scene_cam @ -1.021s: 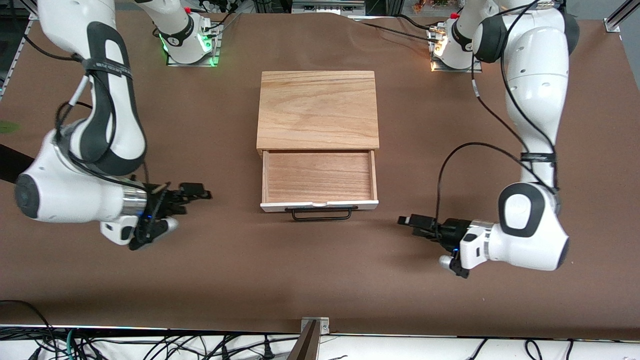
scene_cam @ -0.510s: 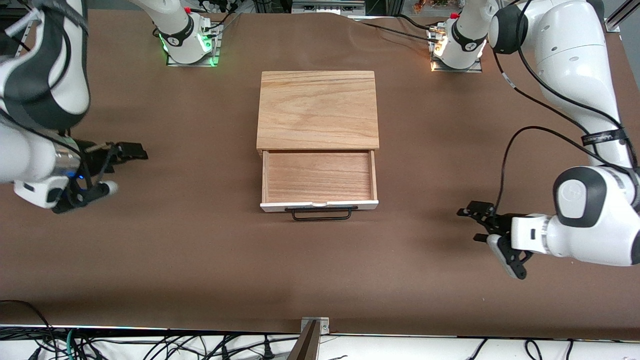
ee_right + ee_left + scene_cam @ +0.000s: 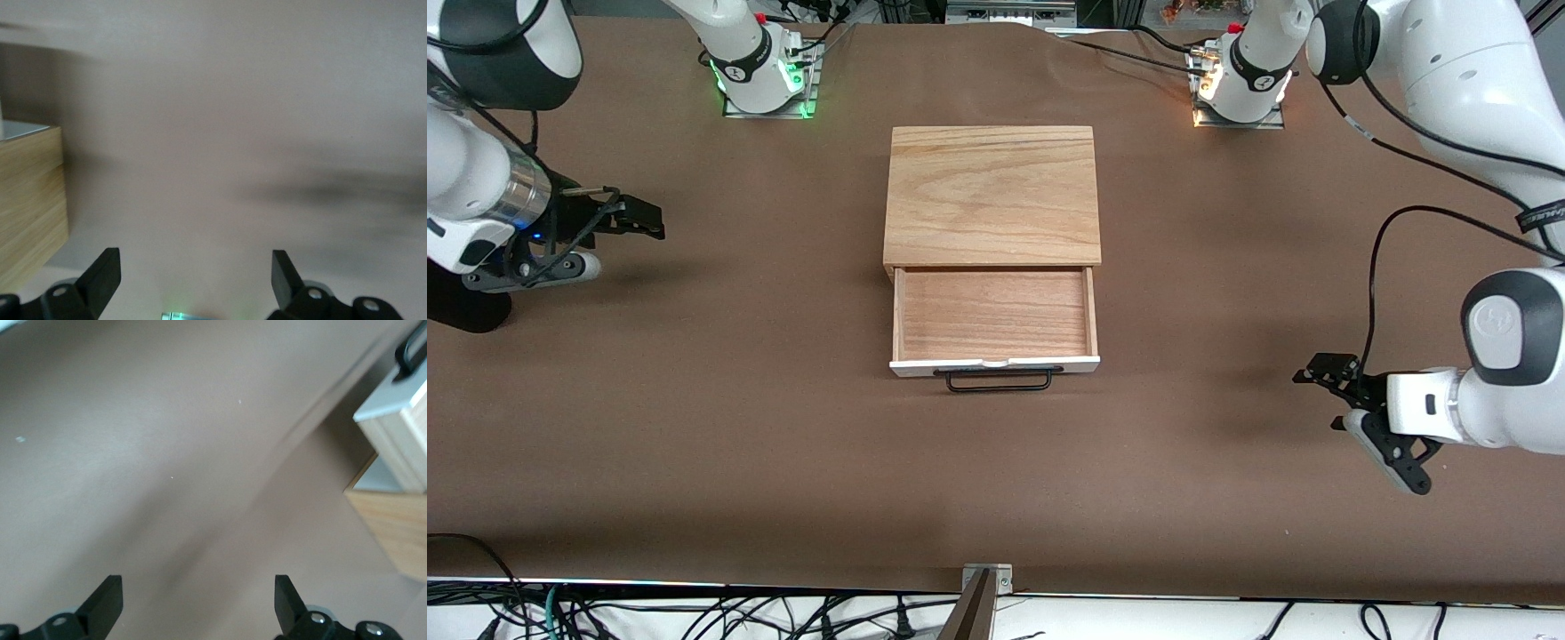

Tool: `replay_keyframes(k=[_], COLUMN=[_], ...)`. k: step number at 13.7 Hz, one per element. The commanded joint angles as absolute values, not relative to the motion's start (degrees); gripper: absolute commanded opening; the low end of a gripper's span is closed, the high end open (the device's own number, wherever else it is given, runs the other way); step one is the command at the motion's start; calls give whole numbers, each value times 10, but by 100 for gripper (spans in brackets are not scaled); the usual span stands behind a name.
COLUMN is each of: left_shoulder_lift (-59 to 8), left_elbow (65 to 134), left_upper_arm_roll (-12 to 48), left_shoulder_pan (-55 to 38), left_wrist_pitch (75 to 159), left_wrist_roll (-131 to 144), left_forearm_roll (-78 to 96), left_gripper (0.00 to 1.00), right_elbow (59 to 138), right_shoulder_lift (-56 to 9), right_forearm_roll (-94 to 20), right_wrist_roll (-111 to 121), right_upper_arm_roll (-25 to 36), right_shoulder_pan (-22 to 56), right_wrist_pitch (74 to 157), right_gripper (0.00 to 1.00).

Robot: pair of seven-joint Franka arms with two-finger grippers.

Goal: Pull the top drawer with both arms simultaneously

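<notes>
Brown table (image 3: 783,444) is carrying your cabinet (image 3: 992,191); its top drawer (image 3: 993,313) is standing open, showing bare wood. Left gripper (image 3: 1327,369) and right gripper (image 3: 640,218) are hanging spread over the table ends.

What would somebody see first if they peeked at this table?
Probably the top drawer, pulled out of the wooden cabinet in the middle of the table, with nothing inside and its black handle toward the front camera. Then the two big white arms: the left gripper and right gripper hang open at their ends of the table, away from the drawer.
</notes>
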State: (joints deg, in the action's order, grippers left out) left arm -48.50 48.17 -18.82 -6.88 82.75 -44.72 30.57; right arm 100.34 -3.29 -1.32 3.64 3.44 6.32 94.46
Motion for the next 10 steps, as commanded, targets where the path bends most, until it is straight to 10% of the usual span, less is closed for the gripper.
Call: replay_keyframes(k=[1,10], left_shoulder_lift=[-419,-235], left_elbow=[497,596], left_upper_arm_roll=[-193,-179], left_shoulder_pan=[-77,-102], left_wrist_pitch=[799,800], left_wrist_roll=[-348,-271], left_forearm_roll=[282,124], left_gripper=[100,100], right_elbow=[1054,1034], right_shoulder_lift=[18,25], right_forearm_roll=[-11,-5], right_wrist_roll=[25,29], right_upper_arm_roll=[22,36], right_shoulder_pan=[32,31], right_wrist_pitch=[993,971], right_gripper=[100,100])
